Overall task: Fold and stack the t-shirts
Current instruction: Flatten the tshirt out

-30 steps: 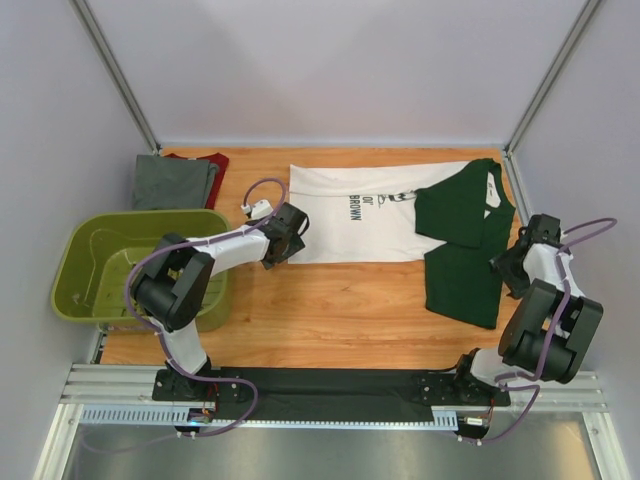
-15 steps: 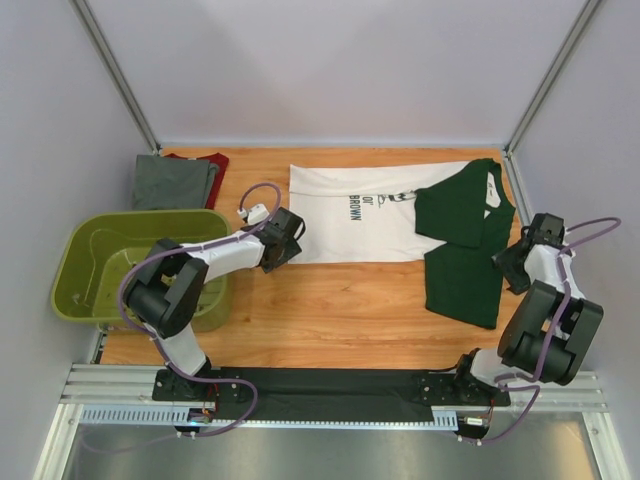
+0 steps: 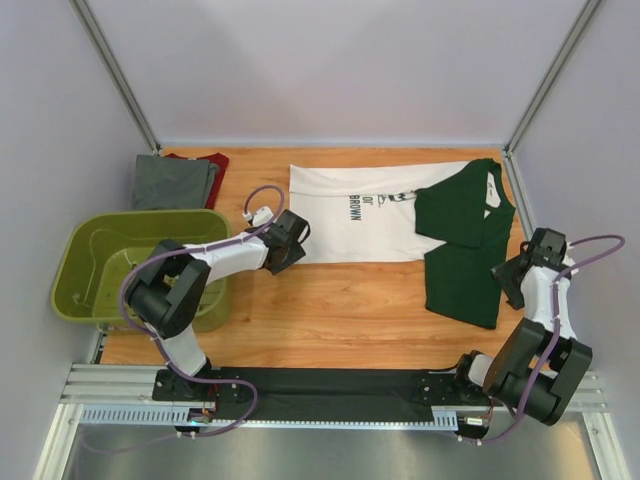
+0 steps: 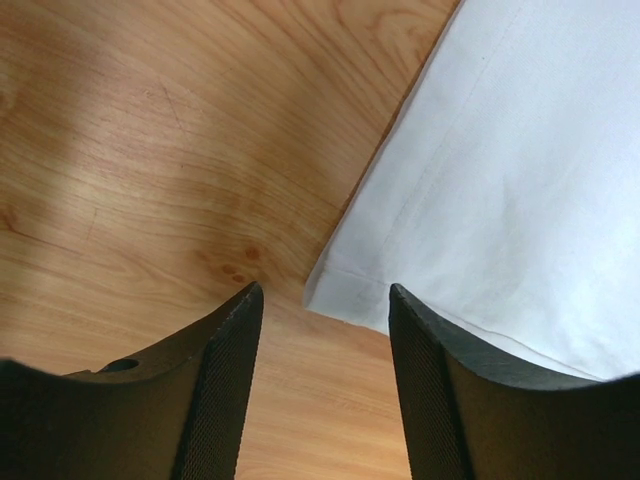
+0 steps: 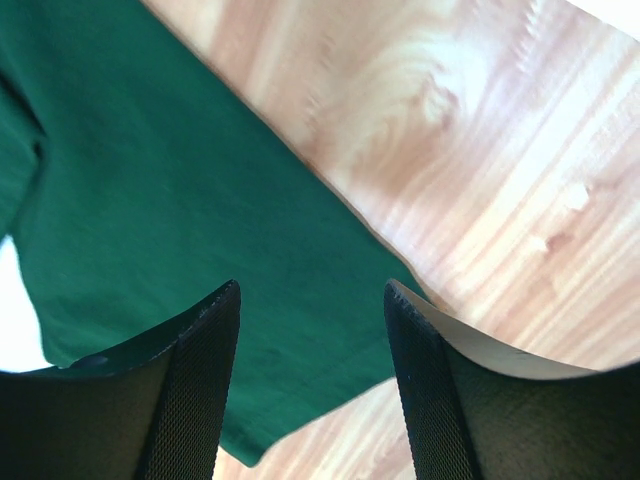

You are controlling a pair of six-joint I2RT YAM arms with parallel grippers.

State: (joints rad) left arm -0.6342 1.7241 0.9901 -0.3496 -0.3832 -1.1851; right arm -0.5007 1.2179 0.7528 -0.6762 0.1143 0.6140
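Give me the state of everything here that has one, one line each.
white and green t-shirt, laid out flat, partly folded
grey t-shirt, folded, top of the far-left pile
dark red t-shirt, under it, mostly hidden
basket, upright, nothing visible inside
left end effector, open, over the white hem corner, holding nothing
right end effector, open, over the green part's edge, holding nothing

Wht/grn tee flat on tbl

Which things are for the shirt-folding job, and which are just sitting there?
For the job: white and green t-shirt, grey t-shirt, dark red t-shirt.
Just lying about: olive-green plastic basket.
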